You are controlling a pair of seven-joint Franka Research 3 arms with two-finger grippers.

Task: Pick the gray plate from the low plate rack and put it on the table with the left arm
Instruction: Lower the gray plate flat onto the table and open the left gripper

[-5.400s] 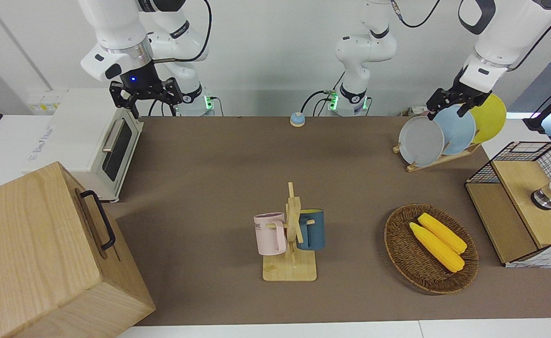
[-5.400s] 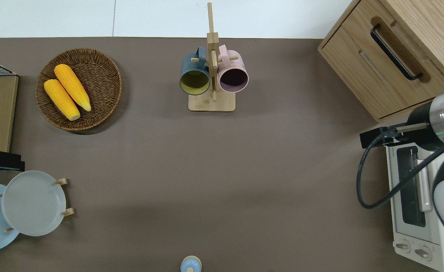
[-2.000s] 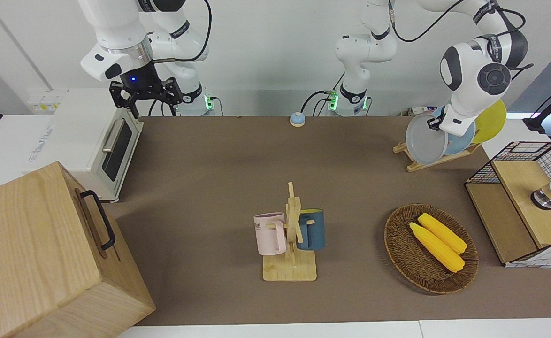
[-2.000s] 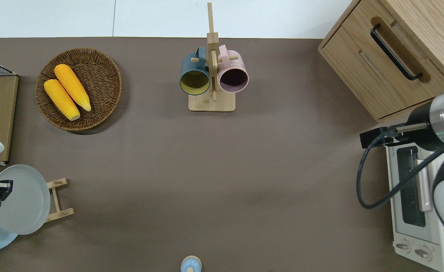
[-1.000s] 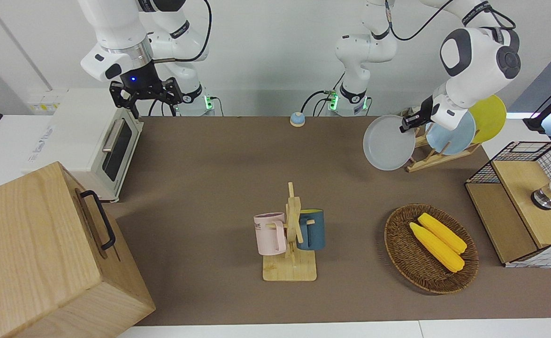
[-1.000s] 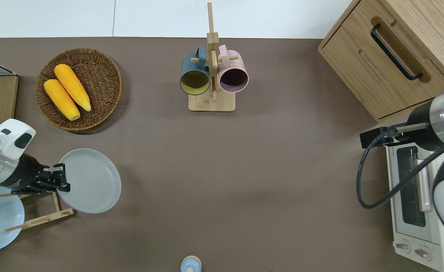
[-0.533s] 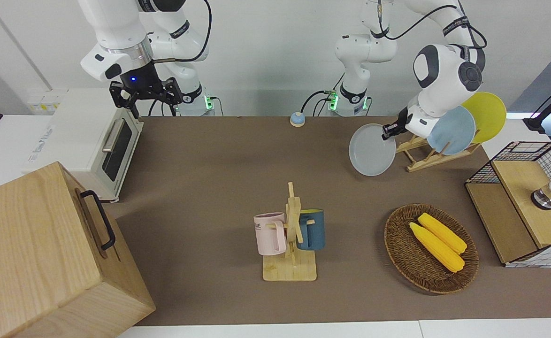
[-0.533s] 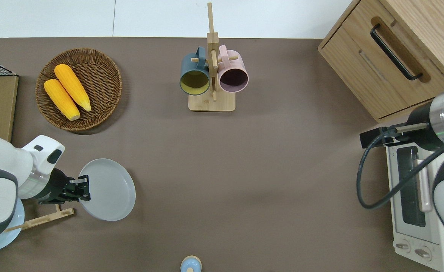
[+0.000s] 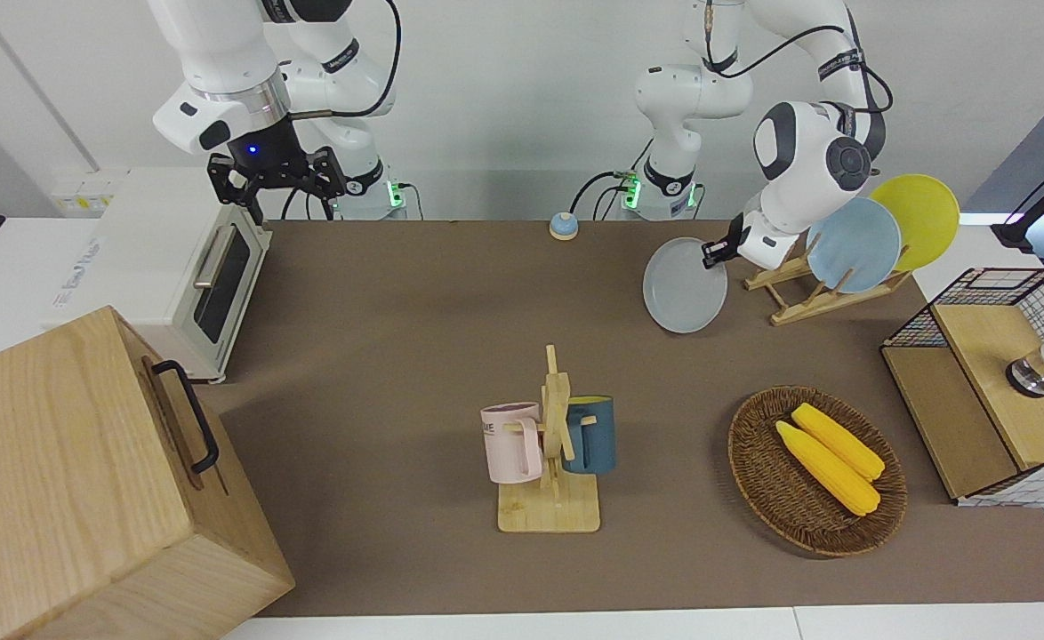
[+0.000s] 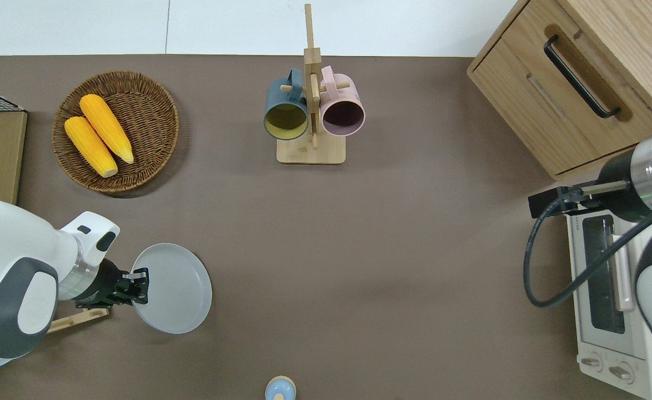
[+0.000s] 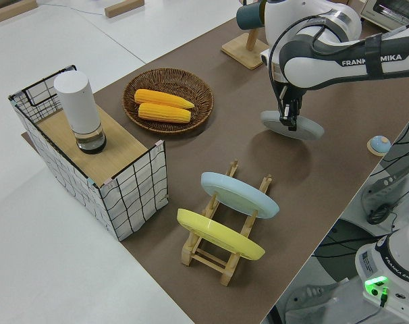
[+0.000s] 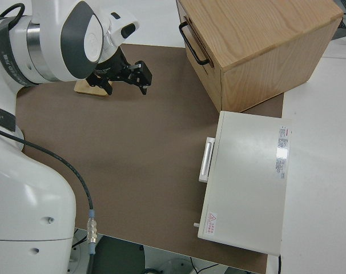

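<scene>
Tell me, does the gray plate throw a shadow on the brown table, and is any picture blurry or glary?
Overhead view: a soft dark shadow edges the gray plate on the table, held by the left gripper. Front view: even light, a broad faint shadow band nearest the robots. Left side view: the plate's shadow sits close beneath it. Nothing looks blurred or glary.

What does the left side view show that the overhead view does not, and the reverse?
Only the left side view shows the yellow plate and blue plate standing in the rack, and the white cylinder. Only the overhead view shows the wooden cabinet. Both show the left end effector holding the gray plate by its rim, and the corn basket.
</scene>
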